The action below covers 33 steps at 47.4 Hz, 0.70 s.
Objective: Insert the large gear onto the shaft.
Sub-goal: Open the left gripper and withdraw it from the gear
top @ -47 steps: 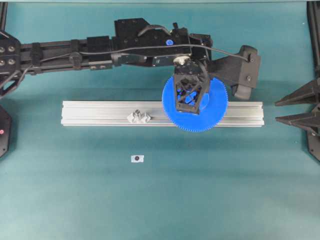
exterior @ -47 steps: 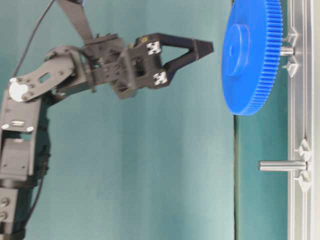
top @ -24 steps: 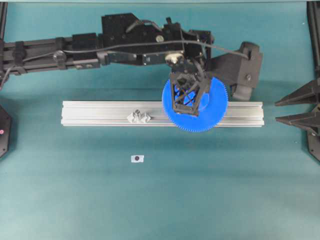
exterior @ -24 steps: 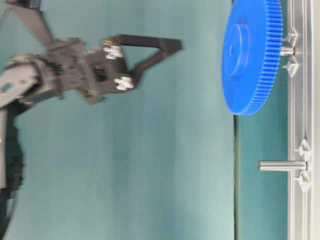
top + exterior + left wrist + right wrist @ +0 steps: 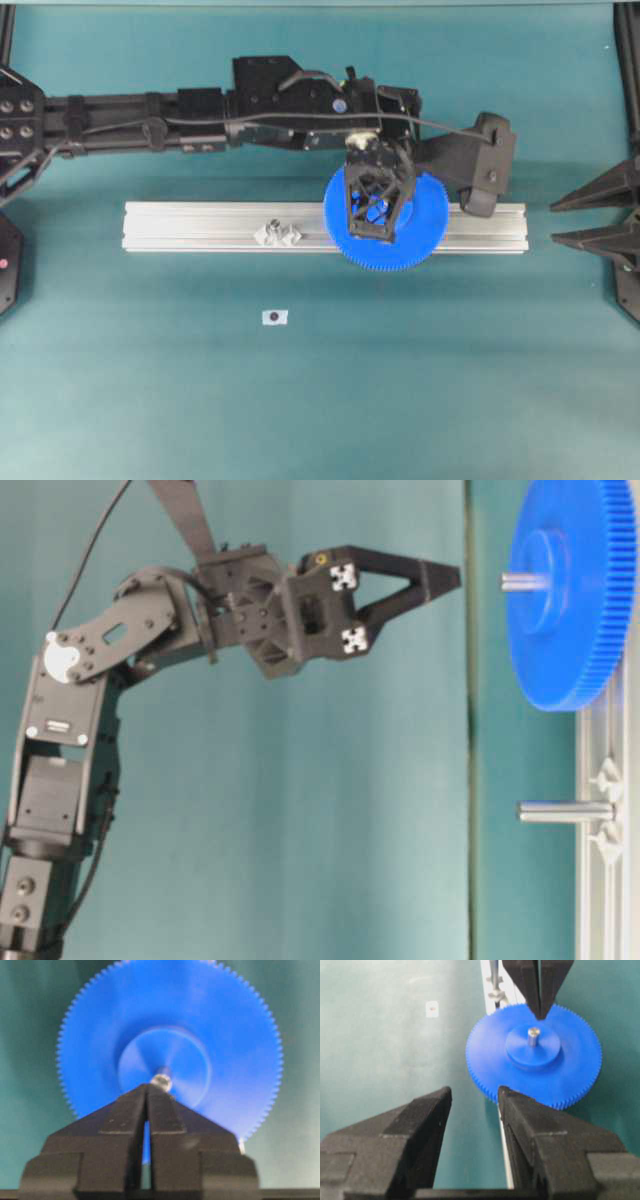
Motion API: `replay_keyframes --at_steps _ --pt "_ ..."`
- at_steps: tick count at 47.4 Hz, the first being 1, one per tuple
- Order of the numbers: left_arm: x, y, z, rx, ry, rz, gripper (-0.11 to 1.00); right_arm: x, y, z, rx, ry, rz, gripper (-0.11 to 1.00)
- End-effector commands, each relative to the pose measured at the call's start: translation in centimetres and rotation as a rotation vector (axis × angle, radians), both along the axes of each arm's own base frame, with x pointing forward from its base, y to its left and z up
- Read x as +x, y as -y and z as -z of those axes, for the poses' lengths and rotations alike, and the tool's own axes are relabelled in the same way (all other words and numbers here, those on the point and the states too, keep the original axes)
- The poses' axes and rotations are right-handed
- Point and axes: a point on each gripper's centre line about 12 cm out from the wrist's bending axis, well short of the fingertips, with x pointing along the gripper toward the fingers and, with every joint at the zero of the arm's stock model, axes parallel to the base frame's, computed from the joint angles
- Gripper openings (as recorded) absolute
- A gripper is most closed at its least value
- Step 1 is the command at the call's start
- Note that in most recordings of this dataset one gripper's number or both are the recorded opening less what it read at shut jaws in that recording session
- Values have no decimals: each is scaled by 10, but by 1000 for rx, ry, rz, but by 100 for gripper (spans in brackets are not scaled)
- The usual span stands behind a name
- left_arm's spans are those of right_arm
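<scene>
two grippers show, and neither holds anything. the left gripper (image 5: pixel 445 578) has its fingers pressed together to a point, empty, its tip poised just off the end of the shaft (image 5: pixel 522 580) that pokes out through the hub of the large gear (image 5: pixel 570 590); whether the tip touches the pin cannot be told. the right gripper (image 5: pixel 474 1105) has its fingers spread apart with nothing between them, parked well away at the edge of the table.

the large gear (image 5: pixel 386 217) sits seated on the shaft over the right part of a silver aluminium rail (image 5: pixel 200 227) that lies on a teal table (image 5: pixel 400 380). a second pin (image 5: pixel 562 811) with clear mounts stands bare further along the rail. a small white tag (image 5: pixel 274 317) lies on the table in front of the rail.

the table-level view shows the gear close against the rail with the pin's end standing clear of the hub, which the overhead view hides under the left gripper (image 5: pixel 369 232). the right wrist view shows the pin's tip (image 5: pixel 533 1034) in the hub centre.
</scene>
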Motion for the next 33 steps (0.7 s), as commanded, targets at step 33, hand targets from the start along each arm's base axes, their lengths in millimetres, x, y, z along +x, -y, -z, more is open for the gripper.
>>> replay_keyframes --at_steps 33 --pt "-90 5 -105 17 207 -33 -1 -10 1 -17 -4 3 6 50"
